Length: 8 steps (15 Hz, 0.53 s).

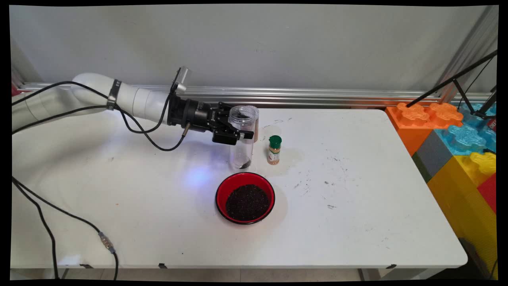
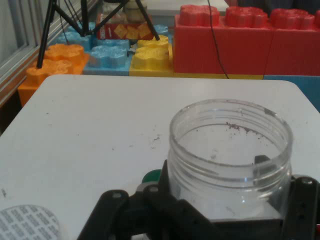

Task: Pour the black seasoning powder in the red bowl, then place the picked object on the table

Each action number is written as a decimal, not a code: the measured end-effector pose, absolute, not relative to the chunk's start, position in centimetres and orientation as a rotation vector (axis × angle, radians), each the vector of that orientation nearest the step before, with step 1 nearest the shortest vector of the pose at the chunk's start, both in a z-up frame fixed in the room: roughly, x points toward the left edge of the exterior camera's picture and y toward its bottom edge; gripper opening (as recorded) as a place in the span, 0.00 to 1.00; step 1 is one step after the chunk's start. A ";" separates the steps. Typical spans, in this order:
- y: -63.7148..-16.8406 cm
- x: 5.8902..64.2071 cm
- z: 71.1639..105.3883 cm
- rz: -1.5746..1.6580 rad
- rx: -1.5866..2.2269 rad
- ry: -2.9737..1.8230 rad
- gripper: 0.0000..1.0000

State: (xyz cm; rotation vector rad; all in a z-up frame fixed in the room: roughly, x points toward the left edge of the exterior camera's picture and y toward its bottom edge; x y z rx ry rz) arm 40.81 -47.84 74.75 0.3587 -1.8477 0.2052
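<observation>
Claw (image 1: pixel 234 133) comes in level from the left and is clamped on the clear plastic jar (image 1: pixel 242 137) just under its threaded neck, one finger on each side of the wall. That high side grip leaves the open mouth pointing up and keeps the fingers off the jar's bottom, where a small dark residue lies; a few dark specks also cling inside the rim in the hand view. I cannot tell whether the jar's base rests on the white surface (image 1: pixel 357 190) or hangs just above it.

Just right of the jar stands a small spice bottle (image 1: pixel 274 149) with a green cap, upright and apart from it, though near. In front of both, nearer the camera, sits a red bowl (image 1: pixel 222 190) filled with dark grains, close to the jar's foot but not touching it.

Room is tight to the right and front of the jar because of the bottle and bowl. To the left and, but for another container just behind the jar, along the far side the surface lies bare, and its right half is open up to the edge, beyond which big coloured blocks (image 1: pixel 456 139) are stacked.
</observation>
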 end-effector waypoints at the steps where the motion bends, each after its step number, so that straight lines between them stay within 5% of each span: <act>1: -47.9 40.7 74.6 0.207 0.349 -1.845 0.00; 8: -48.2 40.1 73.4 0.242 0.307 -1.834 0.00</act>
